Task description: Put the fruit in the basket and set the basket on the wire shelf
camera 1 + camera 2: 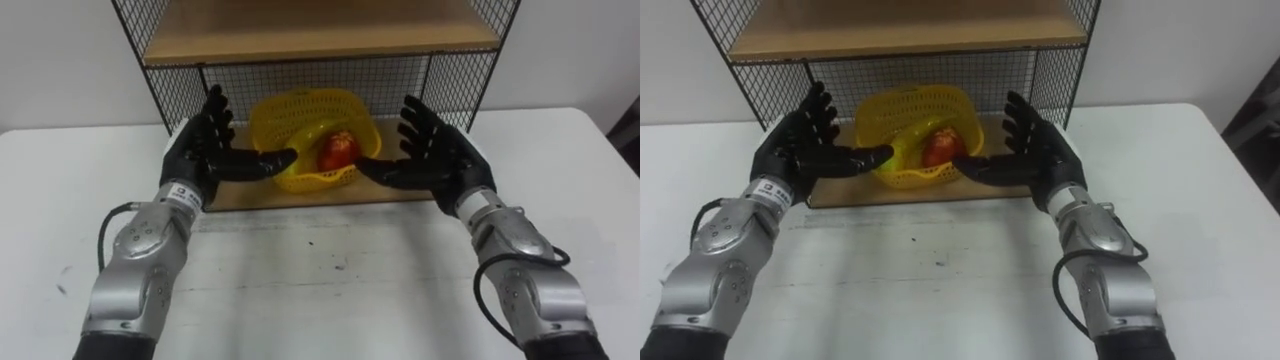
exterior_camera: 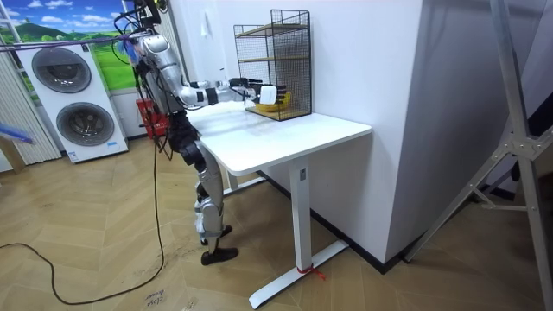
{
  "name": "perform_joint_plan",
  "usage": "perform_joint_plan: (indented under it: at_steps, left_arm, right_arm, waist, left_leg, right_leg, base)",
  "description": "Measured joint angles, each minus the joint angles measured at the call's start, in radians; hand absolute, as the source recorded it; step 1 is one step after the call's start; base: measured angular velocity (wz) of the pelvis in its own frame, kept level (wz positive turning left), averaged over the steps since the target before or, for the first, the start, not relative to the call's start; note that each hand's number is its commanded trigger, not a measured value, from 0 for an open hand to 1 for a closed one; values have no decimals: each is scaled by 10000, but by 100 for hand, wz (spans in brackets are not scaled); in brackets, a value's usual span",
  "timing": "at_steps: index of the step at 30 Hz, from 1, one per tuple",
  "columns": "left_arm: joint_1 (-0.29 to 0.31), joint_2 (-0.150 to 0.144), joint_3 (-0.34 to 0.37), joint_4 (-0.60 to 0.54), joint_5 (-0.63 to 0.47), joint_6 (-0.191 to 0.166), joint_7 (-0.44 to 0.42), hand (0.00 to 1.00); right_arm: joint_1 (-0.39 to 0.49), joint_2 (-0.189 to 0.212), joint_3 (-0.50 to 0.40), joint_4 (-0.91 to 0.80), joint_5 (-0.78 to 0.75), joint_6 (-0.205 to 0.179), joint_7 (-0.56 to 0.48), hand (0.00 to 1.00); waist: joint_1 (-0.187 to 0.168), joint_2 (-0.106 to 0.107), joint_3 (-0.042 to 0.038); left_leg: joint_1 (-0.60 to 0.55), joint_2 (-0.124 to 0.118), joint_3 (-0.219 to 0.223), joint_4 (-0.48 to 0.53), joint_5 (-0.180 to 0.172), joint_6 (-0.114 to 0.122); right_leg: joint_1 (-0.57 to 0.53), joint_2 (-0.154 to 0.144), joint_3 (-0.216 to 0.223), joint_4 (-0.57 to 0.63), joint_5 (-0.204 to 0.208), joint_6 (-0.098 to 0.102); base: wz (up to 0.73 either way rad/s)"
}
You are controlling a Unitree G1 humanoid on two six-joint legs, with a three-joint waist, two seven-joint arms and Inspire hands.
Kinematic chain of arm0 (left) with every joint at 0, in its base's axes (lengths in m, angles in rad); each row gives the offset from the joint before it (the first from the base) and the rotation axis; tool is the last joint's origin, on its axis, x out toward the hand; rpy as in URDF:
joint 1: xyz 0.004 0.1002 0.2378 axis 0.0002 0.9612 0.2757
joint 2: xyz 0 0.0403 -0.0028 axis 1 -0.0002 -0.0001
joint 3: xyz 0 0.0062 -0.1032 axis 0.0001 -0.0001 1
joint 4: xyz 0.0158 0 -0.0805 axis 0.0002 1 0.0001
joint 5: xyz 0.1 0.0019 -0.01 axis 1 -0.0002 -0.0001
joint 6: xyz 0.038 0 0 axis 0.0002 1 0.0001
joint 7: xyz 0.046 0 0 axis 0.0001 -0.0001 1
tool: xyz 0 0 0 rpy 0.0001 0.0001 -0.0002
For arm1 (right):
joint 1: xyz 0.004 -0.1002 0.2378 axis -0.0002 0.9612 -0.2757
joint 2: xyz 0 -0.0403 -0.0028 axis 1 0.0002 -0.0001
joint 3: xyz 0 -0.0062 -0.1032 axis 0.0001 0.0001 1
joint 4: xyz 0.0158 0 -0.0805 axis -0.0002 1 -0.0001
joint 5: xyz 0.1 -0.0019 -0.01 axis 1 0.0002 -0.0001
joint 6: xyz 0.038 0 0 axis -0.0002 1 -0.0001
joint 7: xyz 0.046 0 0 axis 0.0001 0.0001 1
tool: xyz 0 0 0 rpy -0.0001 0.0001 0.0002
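The basket [image 1: 275,120] sits ahead between my left hand [image 1: 200,150] and right hand [image 1: 440,155], equally near; fingers [image 1: 215,105] spread open, gripping nothing.

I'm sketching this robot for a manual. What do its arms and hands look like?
The left robot hand and right robot hand are black and human-shaped. Silver-grey shells cover the forearms, with a black cable looping beside each. A small white label marks the left wrist.
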State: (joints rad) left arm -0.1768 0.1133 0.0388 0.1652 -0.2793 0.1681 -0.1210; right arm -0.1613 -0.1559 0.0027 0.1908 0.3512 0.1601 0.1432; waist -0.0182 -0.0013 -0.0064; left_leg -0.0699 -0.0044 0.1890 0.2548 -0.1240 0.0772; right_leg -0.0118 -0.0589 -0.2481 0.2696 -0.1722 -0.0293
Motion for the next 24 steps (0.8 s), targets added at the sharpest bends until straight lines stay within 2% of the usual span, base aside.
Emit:
perform_joint_plan:
  at_steps: [5, 11, 19, 22, 24]
  left_arm:
    - [619, 75, 100, -807, 393, -23, -364, 0]
    - [1041, 114, 398, -1576, 464, -241, -955, 0]
    - [1186, 138, 685, -2070, 466, -276, -1520, 0]
    - [1403, 150, 872, -2282, 436, -575, -1704, 0]
    - [1699, 150, 1093, -2541, 371, -577, -1752, 0]
  right_arm:
    - [674, 5, -523, -428, -128, -166, 121, 0]
    - [744, 16, -664, -625, -589, -183, 373, 0]
    - [1072, 10, -923, -1139, -823, -343, 641, 0]
    - [1201, 7, -1071, -1262, -776, -361, 781, 0]
    - [1305, 6, -1137, -1400, -760, -361, 804, 0]
  waist:
    - [-2, -75, 2]
    - [11, -98, 16]
    - [34, -96, 14]
    - [55, -87, 11]
    - [68, -76, 8]
  left_leg:
    - [25, 6, -1, -28, -17, -20]
    - [-29, -3, 3, -148, 33, -24]
    - [-49, 6, -10, -166, 43, -36]
    - [-48, 8, -9, -154, 43, -37]
    - [-51, 12, -10, -151, 40, -38]
  right_leg:
    - [-28, 15, 21, -42, -42, 100]
    - [-63, 17, 3, -58, 4, 28]
    - [-68, 44, 16, -110, 17, 26]
    - [-81, 49, 21, -120, 26, 11]
    - [-106, 47, 1, -128, 21, 20]
  base:
    - [0]
    - [0]
    - [0]
    - [0]
    - [0]
